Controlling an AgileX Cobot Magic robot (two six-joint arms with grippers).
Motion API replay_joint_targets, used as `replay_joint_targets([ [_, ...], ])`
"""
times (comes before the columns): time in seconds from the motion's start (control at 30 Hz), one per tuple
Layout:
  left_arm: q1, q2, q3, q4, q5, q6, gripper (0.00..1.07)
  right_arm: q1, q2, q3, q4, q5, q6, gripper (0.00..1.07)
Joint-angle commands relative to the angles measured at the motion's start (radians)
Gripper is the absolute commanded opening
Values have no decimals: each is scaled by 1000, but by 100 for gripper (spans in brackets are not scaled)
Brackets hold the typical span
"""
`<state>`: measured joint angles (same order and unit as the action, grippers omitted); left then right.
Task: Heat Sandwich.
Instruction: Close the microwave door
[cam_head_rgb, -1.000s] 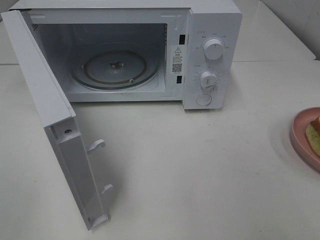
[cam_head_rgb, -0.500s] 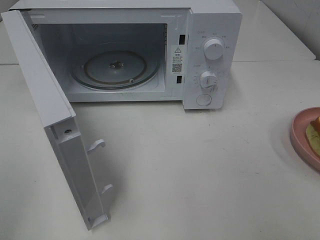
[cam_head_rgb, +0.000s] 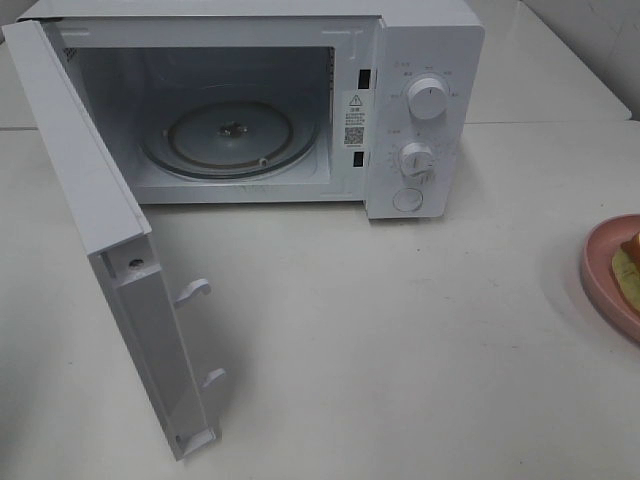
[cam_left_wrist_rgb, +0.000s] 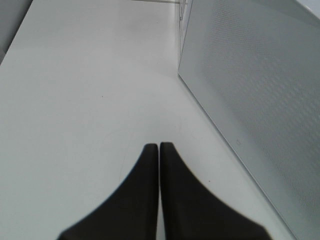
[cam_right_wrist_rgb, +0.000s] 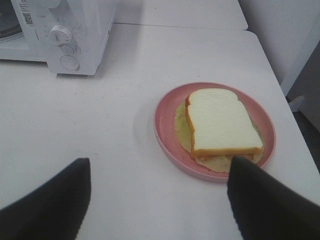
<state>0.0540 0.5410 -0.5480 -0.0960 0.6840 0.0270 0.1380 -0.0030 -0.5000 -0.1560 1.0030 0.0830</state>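
While the right gripper (cam_right_wrist_rgb: 157, 200) hovers with its jaws spread wide and holding nothing, the sandwich (cam_right_wrist_rgb: 220, 125) lies ahead of them and nearer the right-hand finger, flat on a round pink plate (cam_right_wrist_rgb: 167, 132). Its top slice is thick, square white bread with a tan-brown crust, and pale yellow-green filling spills past the edges. Beside the open microwave's (cam_head_rgb: 420, 110) door (cam_left_wrist_rgb: 260, 100), the left gripper (cam_left_wrist_rgb: 159, 147) has its jaws pressed together, empty, over the white table (cam_left_wrist_rgb: 75, 90).
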Motion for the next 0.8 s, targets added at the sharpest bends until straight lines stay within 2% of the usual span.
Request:
replay_joint_targets([
  [0.03,3,59,27,-7,-145,6,0,-8,-27,3,1,-7,-8,74],
  [0.13,3,87,58,-7,-238,24,0,-8,-27,3,1,-7,-8,74],
  [0.17,3,116,99,-7,-347,35,0,-8,-27,3,1,-7,-8,74],
  [0.23,3,143,141,-7,-463,44,0,-8,-27,3,1,-7,-8,74],
  [0.27,3,143,141,-7,-463,44,0,-8,-27,3,1,-7,-8,74],
  [0.3,3,175,187,-7,-568,55,0,-8,-27,3,1,-7,-8,74],
  [0.4,3,231,241,-7,-714,57,0,-8,-27,3,1,-7,-8,74],
  [0.43,3,231,241,-7,-714,57,0,-8,-27,3,1,-7,-8,74],
  [0.5,3,301,277,-7,-846,57,0,-8,-27,3,1,-7,-8,74],
  [0.57,3,380,289,-7,-975,55,0,-8,-27,3,1,-7,-8,74],
  [0.73,3,454,289,5,-1087,37,0,-8,-27,3,1,-7,-8,74],
  [0.8,3,534,289,71,-1202,-6,0,-8,-27,3,1,-7,-8,74],
])
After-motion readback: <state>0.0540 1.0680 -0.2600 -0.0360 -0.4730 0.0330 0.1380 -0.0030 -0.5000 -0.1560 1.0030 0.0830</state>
